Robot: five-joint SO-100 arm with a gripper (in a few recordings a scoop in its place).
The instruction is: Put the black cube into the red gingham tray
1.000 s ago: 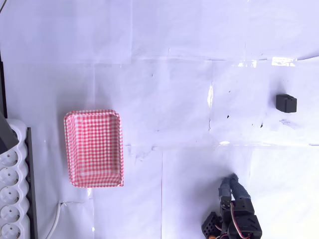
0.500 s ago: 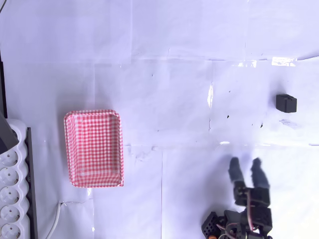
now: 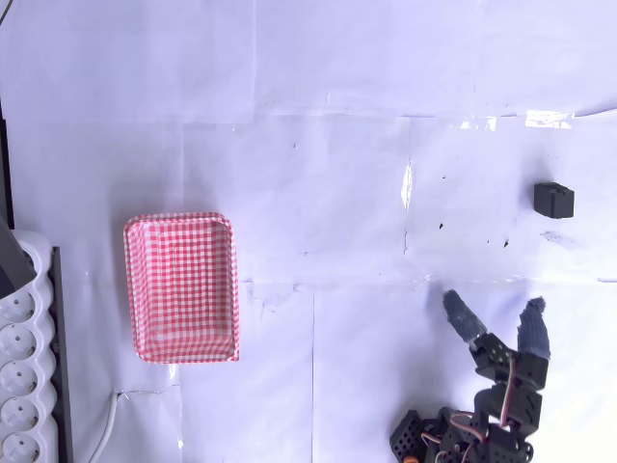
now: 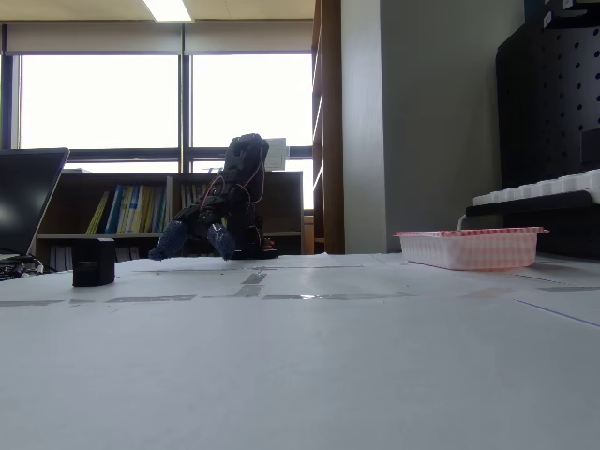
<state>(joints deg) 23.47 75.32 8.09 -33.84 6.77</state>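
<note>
The black cube (image 3: 554, 200) sits on the white table at the far right in the overhead view; in the fixed view the black cube (image 4: 93, 262) is at the left. The red gingham tray (image 3: 180, 286) lies at the left in the overhead view with nothing in it, and the red gingham tray (image 4: 469, 248) is at the right in the fixed view. My gripper (image 3: 494, 311) is open at the lower right, its grey-blue fingertips spread wide, well short of the cube. In the fixed view the gripper (image 4: 192, 242) hangs low over the table behind the cube.
A white power strip (image 3: 24, 362) with a cable lies along the left edge beside the tray. Taped paper sheets cover the table. A laptop (image 4: 23, 211) stands at the left in the fixed view.
The gripper has opened from shut to wide apart and swung right, toward the cube's side. Cube and tray have not moved.
</note>
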